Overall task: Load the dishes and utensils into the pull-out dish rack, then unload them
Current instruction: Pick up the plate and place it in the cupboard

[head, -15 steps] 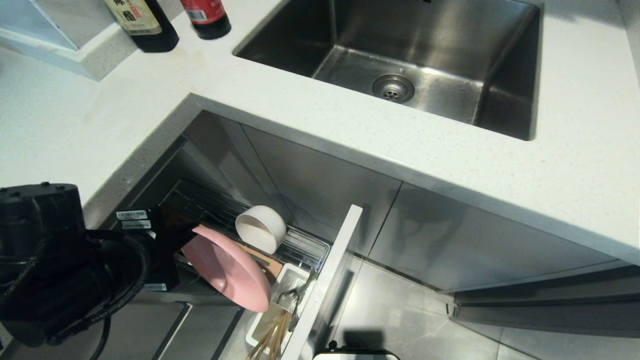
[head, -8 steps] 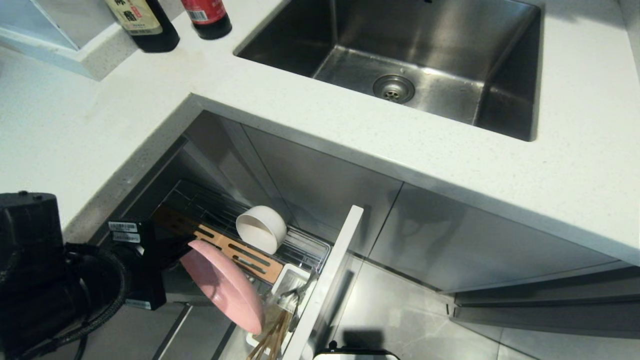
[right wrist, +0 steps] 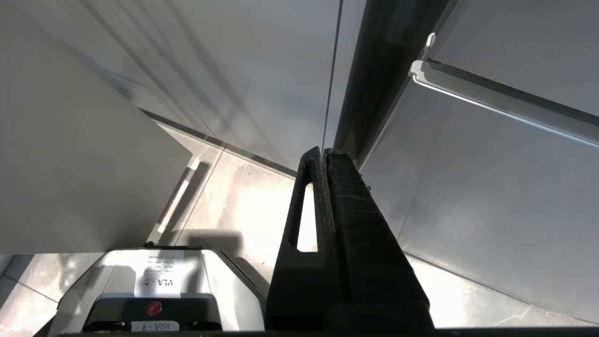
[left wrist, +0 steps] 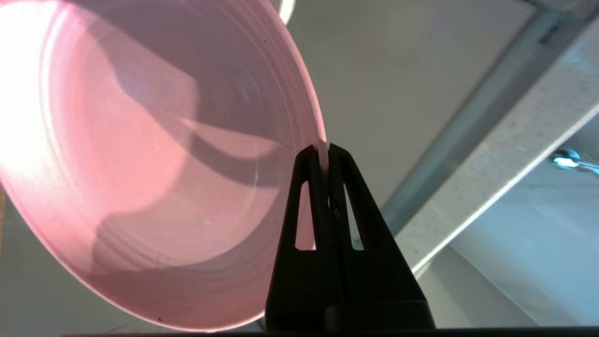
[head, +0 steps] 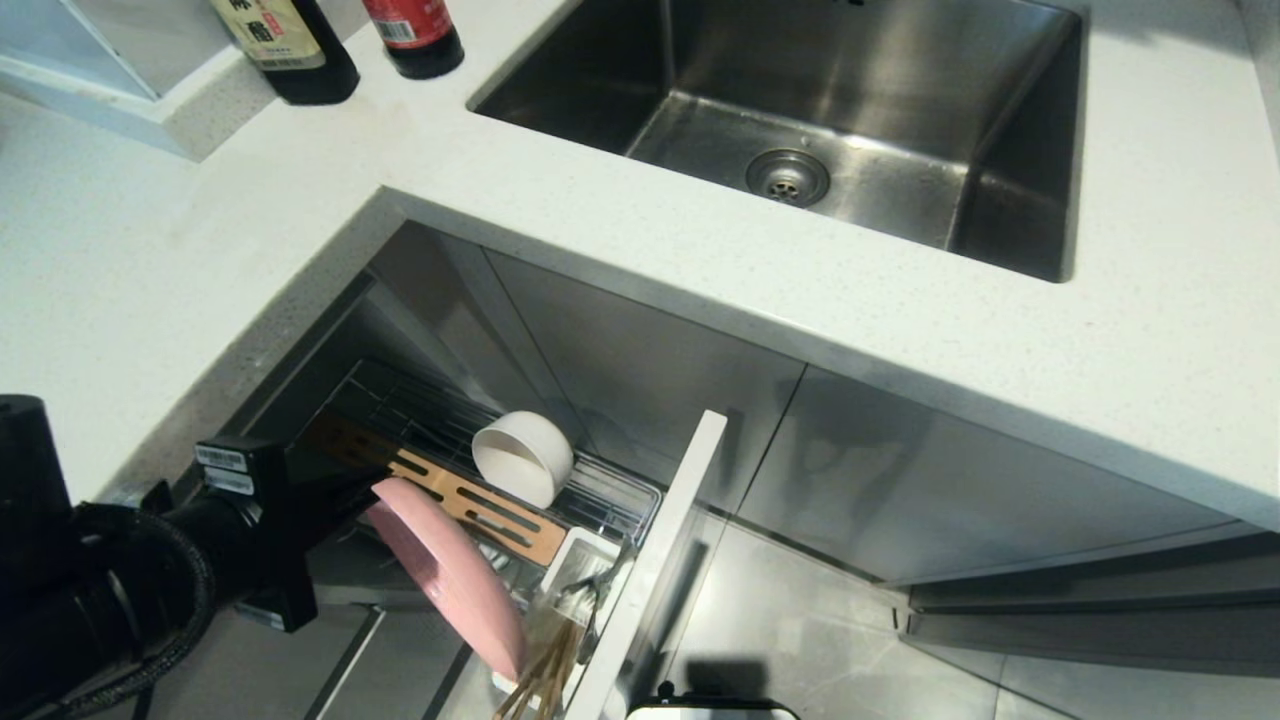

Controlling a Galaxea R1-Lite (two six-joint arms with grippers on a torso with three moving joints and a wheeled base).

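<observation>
We saw a white speckled countertop [head: 180,230] wrapping an inside corner, with a steel sink [head: 900,120] set in it at the far side. Two dark bottles [head: 290,45] stood far left. Below, grey cabinet fronts [head: 960,480] met a glossy grey tiled floor [head: 820,640].

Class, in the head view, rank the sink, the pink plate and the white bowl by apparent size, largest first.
1. sink
2. pink plate, seen nearly edge-on, clamped by the left gripper
3. white bowl
</observation>
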